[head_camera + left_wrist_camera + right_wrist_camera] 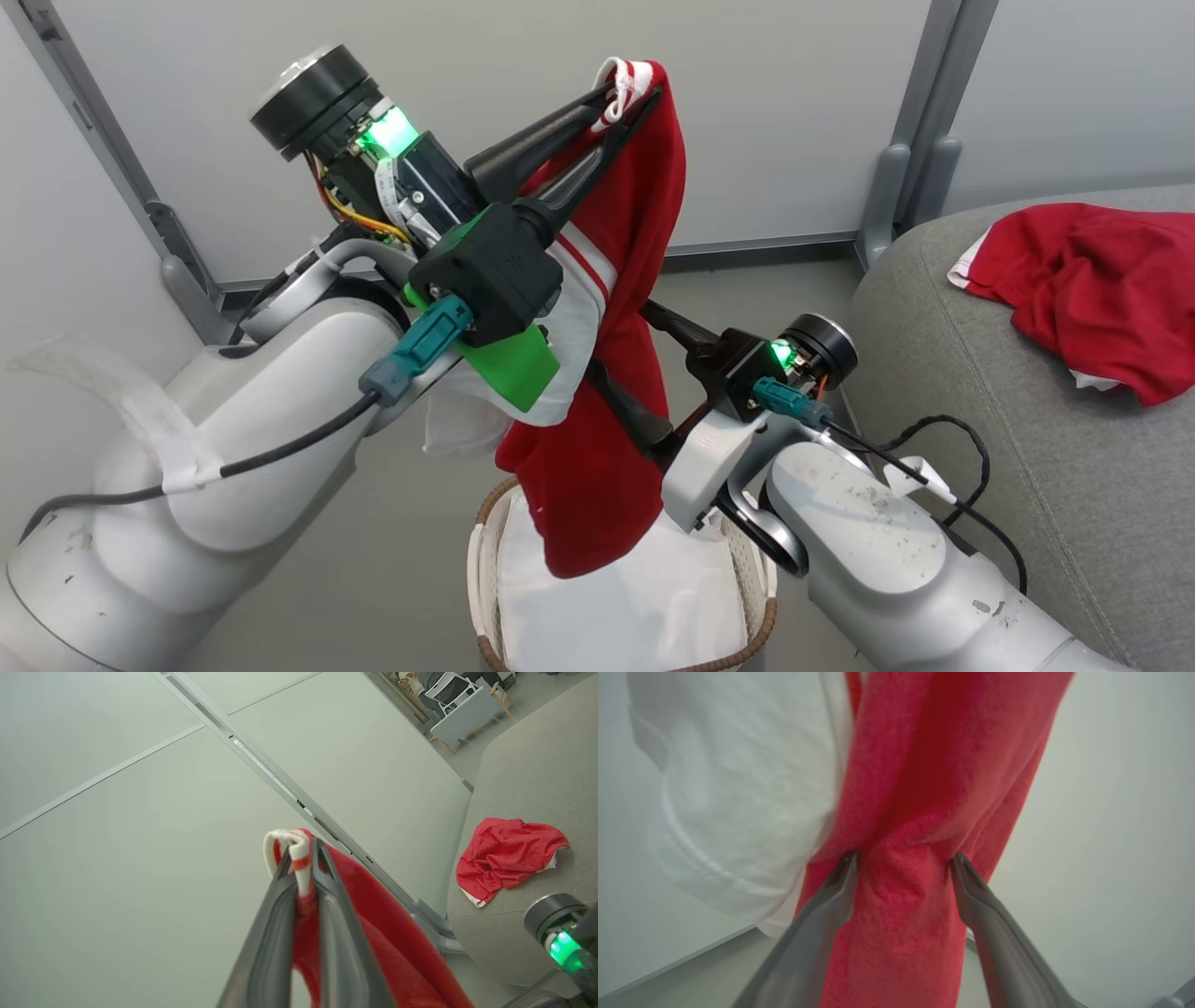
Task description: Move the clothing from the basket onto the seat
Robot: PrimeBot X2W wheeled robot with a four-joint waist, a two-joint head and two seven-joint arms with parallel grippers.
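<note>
Mid-transfer rn: left gripper [301,854] is clamped tight on the white-trimmed edge of a red garment [616,308], which hangs over the basket [761,616] (looks like just the white liner [635,607] left inside). Right gripper [903,863] is spread wide, fingers either side of the hanging fabric, not pinching. Another red piece [1092,289] lies on the seat [980,448]. Next imo: close the right gripper on the fabric, then let go with the left.

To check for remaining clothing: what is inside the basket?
Inside the basket a white liner cloth shows, with no red fabric on it. The red garment hanging from the left gripper covers the basket's far part, so that is unknown.
</note>
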